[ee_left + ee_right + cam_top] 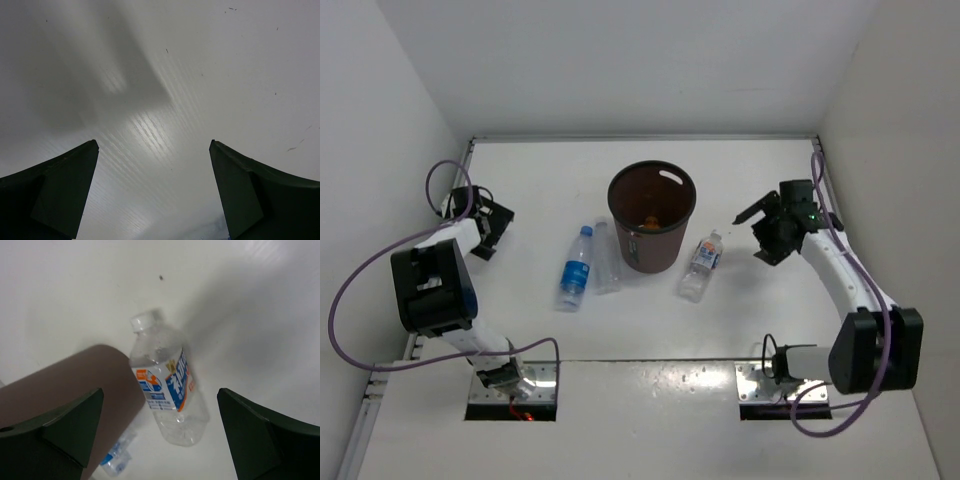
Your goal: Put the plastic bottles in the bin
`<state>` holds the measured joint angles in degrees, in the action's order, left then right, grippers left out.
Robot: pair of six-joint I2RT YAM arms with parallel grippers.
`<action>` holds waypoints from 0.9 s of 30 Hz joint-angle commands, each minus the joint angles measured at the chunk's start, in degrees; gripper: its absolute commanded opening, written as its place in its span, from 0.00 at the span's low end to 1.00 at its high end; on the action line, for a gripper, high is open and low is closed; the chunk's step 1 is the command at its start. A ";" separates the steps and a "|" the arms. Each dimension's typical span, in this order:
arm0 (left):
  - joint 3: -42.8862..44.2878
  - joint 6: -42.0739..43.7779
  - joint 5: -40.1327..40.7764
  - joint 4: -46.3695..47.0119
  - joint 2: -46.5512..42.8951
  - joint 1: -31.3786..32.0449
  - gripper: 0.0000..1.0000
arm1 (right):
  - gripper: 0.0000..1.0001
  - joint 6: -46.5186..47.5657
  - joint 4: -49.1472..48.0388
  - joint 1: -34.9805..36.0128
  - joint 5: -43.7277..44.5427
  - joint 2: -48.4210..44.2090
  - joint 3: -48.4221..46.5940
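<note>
The dark brown bin [672, 240] stands upright at mid-table, and a short orange bottle [650, 222] lies inside it. Left of the bin lie a clear bottle with blue cap and label [575, 268] and a plain clear bottle [607, 258], side by side. A clear bottle with a white label [701, 266] lies on the table against the bin's right side. My right gripper [752, 238] hovers open to the right of it. In the right wrist view that gripper [159, 390] frames the white-label bottle [167, 380] below, beside the bin wall [75, 385]. My left gripper [498, 230] stands open at the far left.
White walls close in the table on the left, back and right. In the left wrist view only bare table shows between the open left gripper [152, 145]. The blue-label bottle [116, 457] peeks out past the bin in the right wrist view.
</note>
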<state>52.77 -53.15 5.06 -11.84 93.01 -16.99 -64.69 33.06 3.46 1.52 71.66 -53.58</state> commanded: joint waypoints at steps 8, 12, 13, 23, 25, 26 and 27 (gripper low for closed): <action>-2.15 -1.43 -0.84 2.52 0.06 -0.76 1.00 | 1.00 -3.61 -7.83 2.77 -20.06 6.38 7.70; -2.15 -1.43 -0.84 3.05 0.06 -0.76 1.00 | 1.00 -3.61 -6.26 5.49 -19.37 11.48 8.41; -2.15 -1.43 -0.84 3.05 0.06 -0.76 1.00 | 1.00 -4.21 -5.21 6.02 -18.66 12.27 8.41; -2.68 -0.91 -0.84 3.05 -0.46 -0.76 1.00 | 1.00 -4.22 -0.98 9.63 -14.79 21.06 3.22; -2.68 -0.91 -0.84 3.05 -0.46 -0.76 1.00 | 1.00 -4.83 -0.98 10.15 -14.79 22.38 3.22; -2.68 -0.91 -0.84 3.05 -0.46 -0.76 1.00 | 1.00 -4.84 -0.98 10.16 -14.79 22.38 3.22; -2.68 -0.91 -0.84 3.05 -0.46 -0.76 1.00 | 1.00 -5.44 -0.98 10.16 -15.40 22.38 4.09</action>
<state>50.50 -53.47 4.64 -9.89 93.01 -16.99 -68.07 30.13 13.04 -14.74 93.10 -49.32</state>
